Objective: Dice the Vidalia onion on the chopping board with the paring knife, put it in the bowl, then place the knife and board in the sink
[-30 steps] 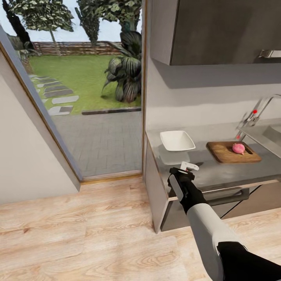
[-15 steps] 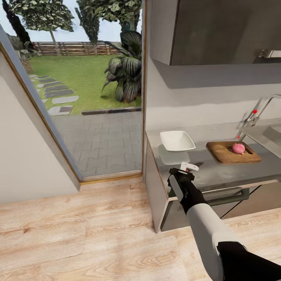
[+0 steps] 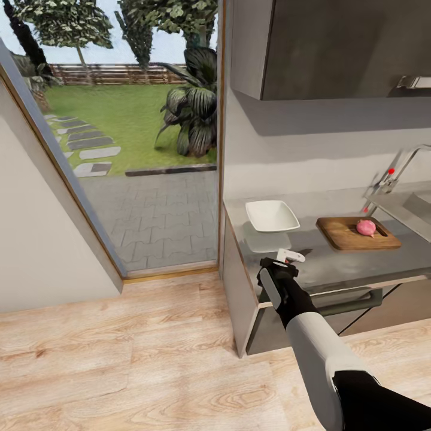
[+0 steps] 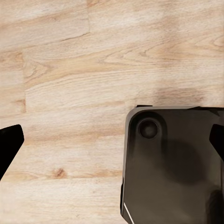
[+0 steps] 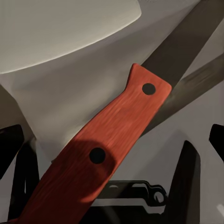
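The small round pinkish-red Vidalia onion (image 3: 366, 227) sits on the rectangular brown wooden chopping board (image 3: 357, 234), which lies on the glossy grey metallic countertop (image 3: 335, 261) just beside the stainless-steel sink (image 3: 413, 209), with the shallow white square bowl (image 3: 272, 215) well apart from it near the counter's end. The right gripper (image 3: 290, 257) hangs low over the counter's front edge with its fingers spread, the paring knife (image 5: 116, 140), red-brown riveted handle and dark blade, lying on the countertop between them. The left gripper (image 4: 112, 144) points at pale wooden floor (image 4: 70, 70), fingers spread wide and holding nothing.

Onion (image 3: 366, 227) on board (image 3: 357, 233), right of bowl (image 3: 272, 215); knife (image 5: 112, 140) seemingly nearer
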Controlling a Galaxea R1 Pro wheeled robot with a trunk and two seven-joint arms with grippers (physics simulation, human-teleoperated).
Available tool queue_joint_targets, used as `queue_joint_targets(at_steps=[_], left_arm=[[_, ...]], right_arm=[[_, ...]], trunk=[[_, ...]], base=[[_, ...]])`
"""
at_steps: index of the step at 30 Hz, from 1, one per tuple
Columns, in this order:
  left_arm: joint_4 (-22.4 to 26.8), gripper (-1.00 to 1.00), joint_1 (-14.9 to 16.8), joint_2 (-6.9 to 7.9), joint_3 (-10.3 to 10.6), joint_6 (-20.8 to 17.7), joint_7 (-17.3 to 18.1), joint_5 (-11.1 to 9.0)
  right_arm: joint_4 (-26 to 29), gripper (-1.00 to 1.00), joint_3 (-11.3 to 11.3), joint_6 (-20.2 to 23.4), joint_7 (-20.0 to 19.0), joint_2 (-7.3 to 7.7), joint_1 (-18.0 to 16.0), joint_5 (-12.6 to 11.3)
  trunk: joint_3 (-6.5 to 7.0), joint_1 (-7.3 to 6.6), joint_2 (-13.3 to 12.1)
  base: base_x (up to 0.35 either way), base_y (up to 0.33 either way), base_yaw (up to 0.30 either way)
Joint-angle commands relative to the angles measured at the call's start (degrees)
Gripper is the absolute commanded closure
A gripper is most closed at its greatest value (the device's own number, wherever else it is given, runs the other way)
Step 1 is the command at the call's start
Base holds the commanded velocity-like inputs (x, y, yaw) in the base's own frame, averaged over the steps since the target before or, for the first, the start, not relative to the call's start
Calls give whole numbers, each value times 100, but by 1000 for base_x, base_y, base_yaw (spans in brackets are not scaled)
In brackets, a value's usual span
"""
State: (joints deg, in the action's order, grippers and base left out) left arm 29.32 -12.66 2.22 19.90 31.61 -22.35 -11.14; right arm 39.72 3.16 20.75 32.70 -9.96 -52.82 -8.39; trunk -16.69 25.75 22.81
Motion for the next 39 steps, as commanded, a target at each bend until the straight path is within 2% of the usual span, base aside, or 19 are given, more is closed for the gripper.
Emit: queue_joint_targets(at_steps=[1,28,29,39], left_arm=[[12,-100,0,8,49,12,-33,-55],[12,-100,0,7,49,12,-33,-55],[12,-100,0,7,49,12,-33,-55],[12,-100,0,7,49,12,-33,-55]], right_arm=[[9,-100,7,16,29,-3,-2,-40],[9,-100,7,17,26,-3,-3,-40],[9,100,7,17,26,-3,-2,-40],[9,100,9,25,20,-3,-1,-44]], trunk=[[-12,4,11],[-53,4,11],[-53,4,11],[-53,4,11]], base=[[0,0,0],[0,0,0],[0,0,0],[0,0,0]])
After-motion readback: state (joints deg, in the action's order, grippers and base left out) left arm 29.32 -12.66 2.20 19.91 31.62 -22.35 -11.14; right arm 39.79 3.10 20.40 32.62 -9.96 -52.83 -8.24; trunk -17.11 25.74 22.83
